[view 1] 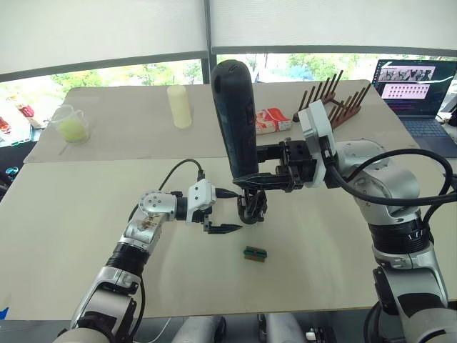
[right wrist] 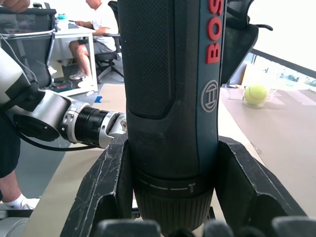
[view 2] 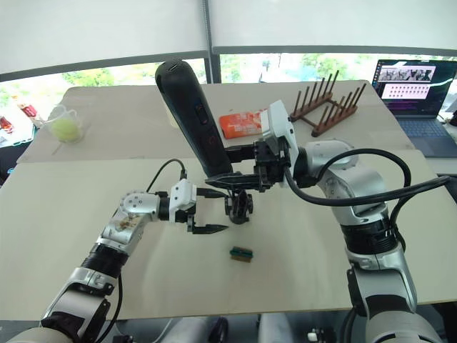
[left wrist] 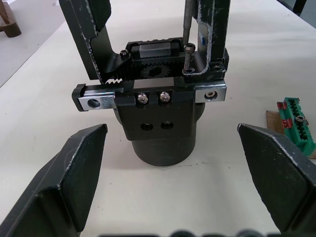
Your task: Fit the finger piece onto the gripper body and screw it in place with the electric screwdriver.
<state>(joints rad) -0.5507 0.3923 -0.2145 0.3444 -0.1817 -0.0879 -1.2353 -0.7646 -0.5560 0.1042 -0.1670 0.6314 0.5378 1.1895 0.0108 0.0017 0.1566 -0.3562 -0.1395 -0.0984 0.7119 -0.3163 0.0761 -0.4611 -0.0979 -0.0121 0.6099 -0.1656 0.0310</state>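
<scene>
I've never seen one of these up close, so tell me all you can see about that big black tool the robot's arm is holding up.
The electric screwdriver is a thick black cylinder with a textured grip, a dark blue strip and red lettering. The right gripper clamps it near its lower collar, holding it nearly upright, slightly tilted. Its thin metal bit reaches down to a screw on the gripper body, which stands on the table.

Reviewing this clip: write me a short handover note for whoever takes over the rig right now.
Right claw: shut on the electric screwdriver, held upright, bit down on a screw in the gripper body.
Left claw: open, empty, just beside the body, facing it.
The gripper body stands mid-table with the finger piece already seated on it.
A small green block lies nearby on the table, untouched.
Done: piece fitted, driver engaged.
Left: the screw head still stands proud, so finish driving; then withdraw the driver.
</scene>
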